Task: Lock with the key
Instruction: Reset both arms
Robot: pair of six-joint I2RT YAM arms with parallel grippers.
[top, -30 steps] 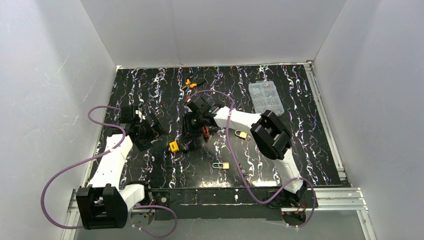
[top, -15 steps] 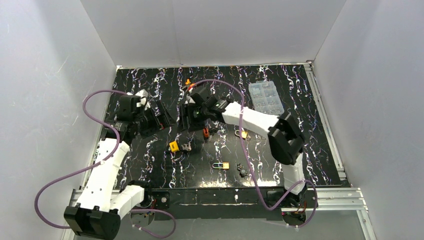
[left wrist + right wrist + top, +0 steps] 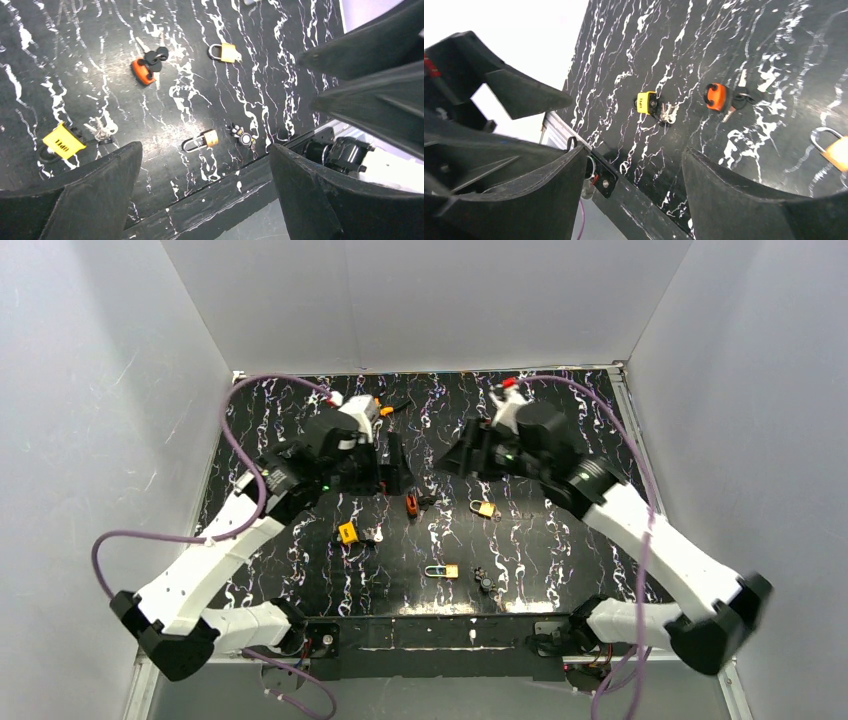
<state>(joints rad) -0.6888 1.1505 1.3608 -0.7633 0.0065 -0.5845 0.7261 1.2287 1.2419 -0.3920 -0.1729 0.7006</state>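
Left gripper [image 3: 398, 468], right gripper [image 3: 458, 455] gape, apart, above padlocks [image 3: 483, 508].

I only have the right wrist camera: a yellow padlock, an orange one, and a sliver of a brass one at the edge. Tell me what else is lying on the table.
Observer: A second brass padlock lies near the front edge of the table, shackle pointing toward the left arm's side.
Operator: Check for a key near it.
Observer: A small dark bunch, apparently keys, lies just to its right, apart from it.
Operator: Report the left claw.
Observer: The left claw is open and empty, hanging above the padlocks.
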